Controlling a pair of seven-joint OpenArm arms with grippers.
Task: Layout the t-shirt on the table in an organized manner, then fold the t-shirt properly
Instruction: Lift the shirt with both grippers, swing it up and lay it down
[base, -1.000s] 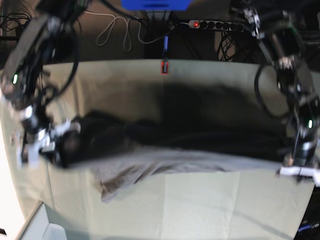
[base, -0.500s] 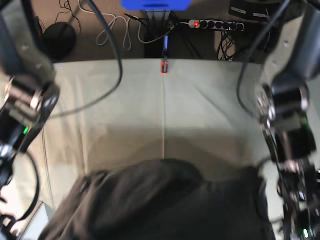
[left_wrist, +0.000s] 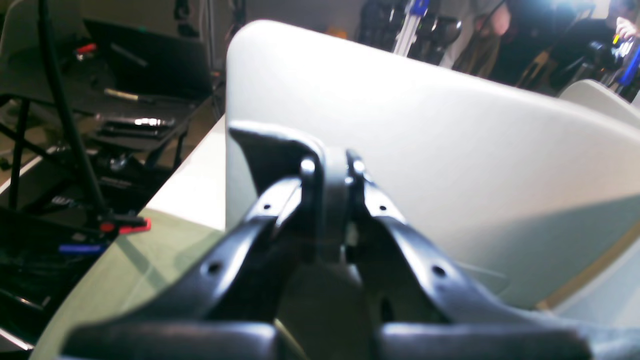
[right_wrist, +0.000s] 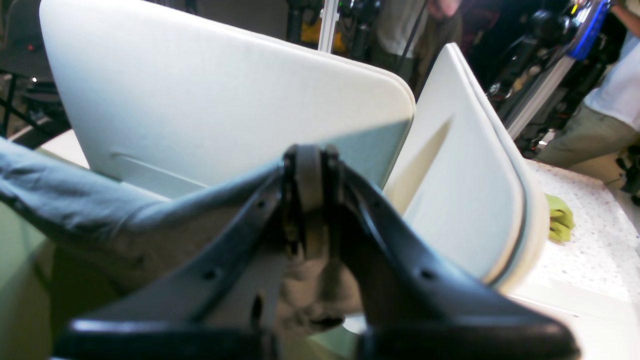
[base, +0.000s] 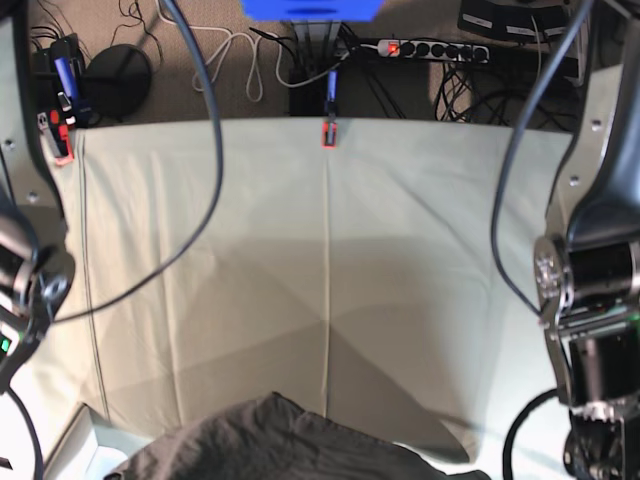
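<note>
Now | right gripper (right_wrist: 310, 200) clamps t-shirt (right_wrist: 90, 210) | left gripper (left_wrist: 330, 200) closed

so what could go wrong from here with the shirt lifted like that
Both grippers are shut on the t-shirt, which hangs bunched at the near edge of the table.

1. In the right wrist view the right gripper pinches a thin layer of cloth, and the shirt may land doubled rather than flat.
2. The left gripper seems to hold only a thin strip of fabric; it could slip free mid-swing.
3. Laid down from here, the shirt may overhang the near edge.
</note>
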